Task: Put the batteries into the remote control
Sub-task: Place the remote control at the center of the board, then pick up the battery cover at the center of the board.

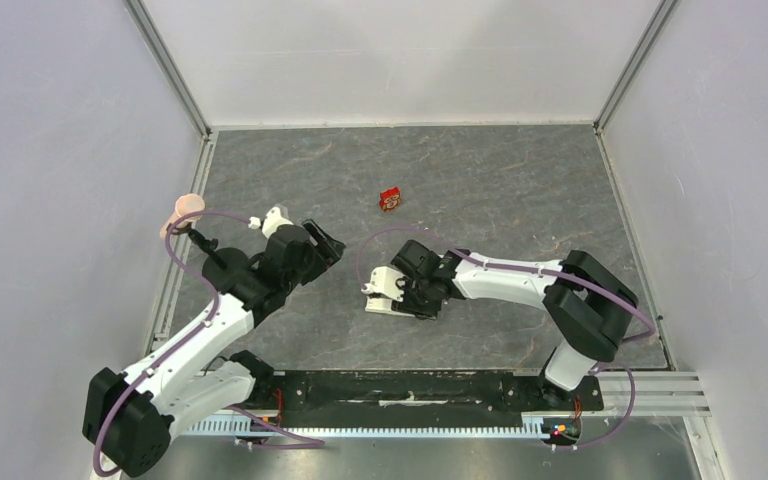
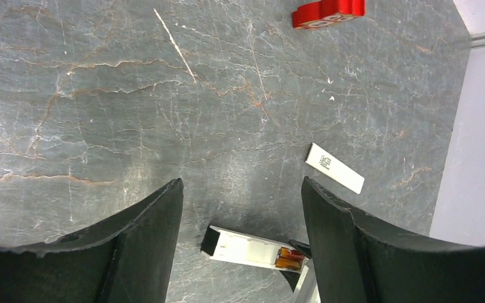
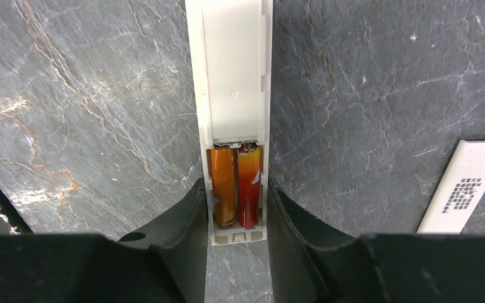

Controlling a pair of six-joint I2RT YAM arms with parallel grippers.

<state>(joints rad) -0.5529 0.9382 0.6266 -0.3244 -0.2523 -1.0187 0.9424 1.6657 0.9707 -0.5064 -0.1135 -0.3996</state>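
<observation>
Right claw (image 3: 237,205) pinches the slim white plastic remote bar (image 3: 233,95) by its sides, both little orange-red cylinder batteries (image 3: 223,186) in its recess; left claw (image 2: 240,196) hangs spread wide. With the thin white cover strip (image 2: 334,167) off, a tilt could spill them

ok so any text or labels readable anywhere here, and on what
Nothing here is legible.
Dark print block on the thin white plastic cover strip: too small to read.
Pale markings on the small red square box: blurred.
The orange-red cylindrical batteries and slim white remote control: no readable print.
</observation>
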